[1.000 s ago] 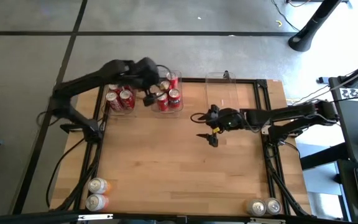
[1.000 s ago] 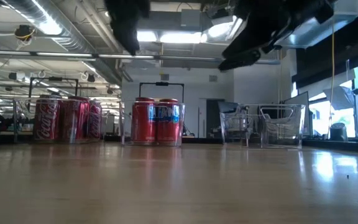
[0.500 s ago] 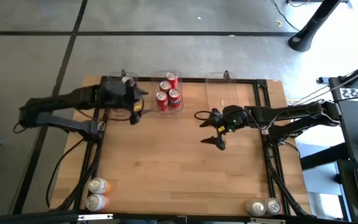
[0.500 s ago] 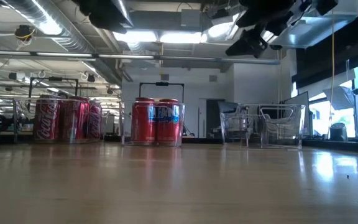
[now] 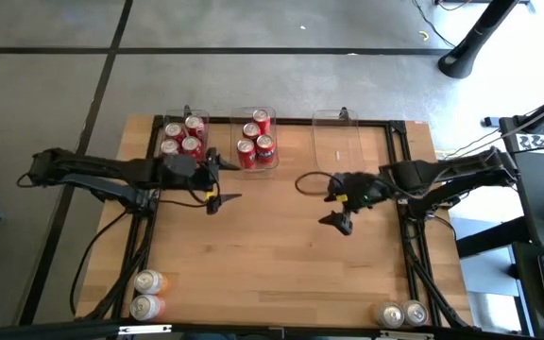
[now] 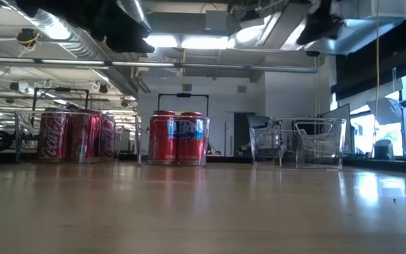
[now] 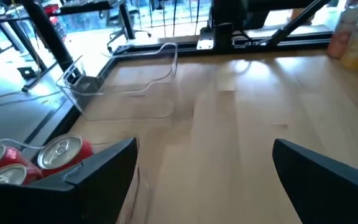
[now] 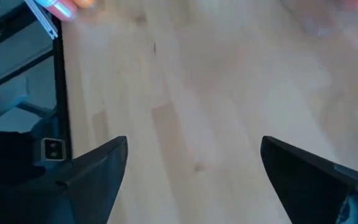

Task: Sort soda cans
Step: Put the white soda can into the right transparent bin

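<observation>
Four red soda cans (image 5: 181,138) stand in the far-left clear bin (image 6: 72,134). Four more red cans (image 5: 256,142) stand in the middle bin (image 6: 178,137). The third bin (image 5: 338,142) holds nothing. Two orange-and-silver cans (image 5: 147,294) lie at the near left corner, and two silver ones (image 5: 401,314) at the near right. My left gripper (image 5: 225,181) hovers open just on the near side of the first two bins, pointing toward the table's right. My right gripper (image 5: 329,202) hovers open over bare wood, on the near side of the empty bin.
A black frame (image 5: 399,189) runs along the table's left, far and right edges. The wooden middle (image 5: 272,255) between the bins and the corner cans is bare. In the left wrist view the empty bin (image 7: 129,87) lies ahead, with red can tops (image 7: 61,152) beside the finger.
My left gripper has drawn back from above the far bins toward the near edge, sunk, and tipped from pointing down to nearly level. My right gripper has risen, rolled, and drifted toward the table's right and near side. Both have stayed open. No can has moved.
</observation>
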You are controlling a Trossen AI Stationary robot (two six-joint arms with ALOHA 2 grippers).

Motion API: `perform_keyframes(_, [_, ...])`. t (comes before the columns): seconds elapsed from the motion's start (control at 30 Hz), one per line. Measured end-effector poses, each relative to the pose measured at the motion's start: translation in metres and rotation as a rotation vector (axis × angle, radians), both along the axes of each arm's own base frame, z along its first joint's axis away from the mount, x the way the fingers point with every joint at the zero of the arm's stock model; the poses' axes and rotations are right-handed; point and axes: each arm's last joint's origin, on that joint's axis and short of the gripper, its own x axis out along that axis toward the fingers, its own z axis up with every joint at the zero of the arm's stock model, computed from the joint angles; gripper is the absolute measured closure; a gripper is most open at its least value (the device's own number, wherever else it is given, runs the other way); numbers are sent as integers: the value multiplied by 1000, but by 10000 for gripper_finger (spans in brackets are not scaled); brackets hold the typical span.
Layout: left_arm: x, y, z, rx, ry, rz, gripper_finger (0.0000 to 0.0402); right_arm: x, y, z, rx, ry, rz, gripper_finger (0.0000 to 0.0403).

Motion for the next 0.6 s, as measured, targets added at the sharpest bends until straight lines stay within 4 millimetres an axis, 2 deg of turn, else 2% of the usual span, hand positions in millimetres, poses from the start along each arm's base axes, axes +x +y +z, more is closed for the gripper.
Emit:
perform_keyframes(0.23, [-1,-5,-13,2,-16,-22,39,-12,48,0,158,62,-98,38])
perform_keyframes(0.47, [2,-8,-14,-52,-34,-21,39,-28,97,-7,320,144,-162,38])
perform_keyframes(0.6, [7,-16,-18,-81,-23,-45,39,-40,129,-4,370,150,-187,38])
